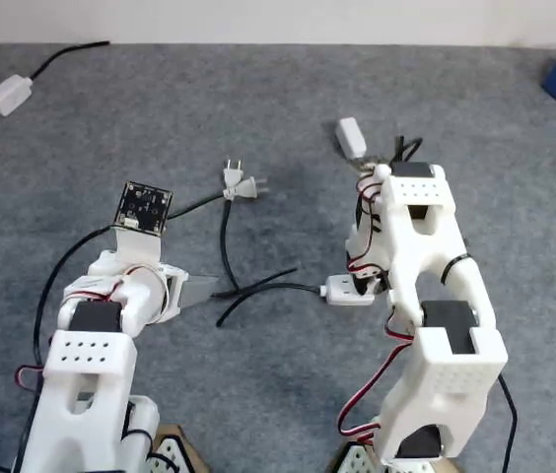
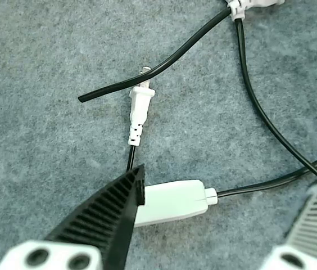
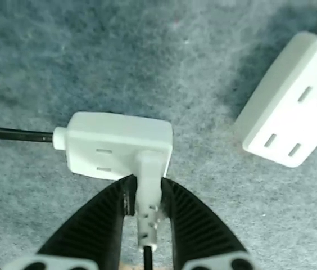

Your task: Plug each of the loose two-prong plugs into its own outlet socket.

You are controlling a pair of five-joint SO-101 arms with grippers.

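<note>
**High view.** The right end effector (image 1: 364,286), right of centre, sits against the near socket (image 1: 343,291). The far socket (image 1: 351,136), upper right of centre, has nothing in it. The loose plugs (image 1: 242,184) look like two heads lying together above centre. They rest on the grey counter (image 1: 110,128) with prongs bare, well apart from every socket. The left end effector (image 1: 202,289) is left of centre and low, beside crossing black cables (image 1: 227,246).

**Left wrist view.** The left end effector's fingers are spread wide and hold nothing. A free plug (image 2: 139,112) lies at centre with its prongs exposed. A cut cable end (image 2: 85,98) lies at centre left, and its cable runs across those prongs. A white block (image 2: 172,201) on a cable lies at lower centre, partly behind the dark finger. Its face is hidden, so I cannot tell whether it is a socket.

**Right wrist view.** The right end effector is clamped on the gripped plug (image 3: 147,214) at lower centre. The plug's head butts the near socket and no prongs show. Another socket, at upper right, shows empty slots.

**Assessment.** One plug appears seated or nearly so, but it has not been released. The loose plugs are not yet picked up or inserted, so most of the task is judged outstanding.
</note>
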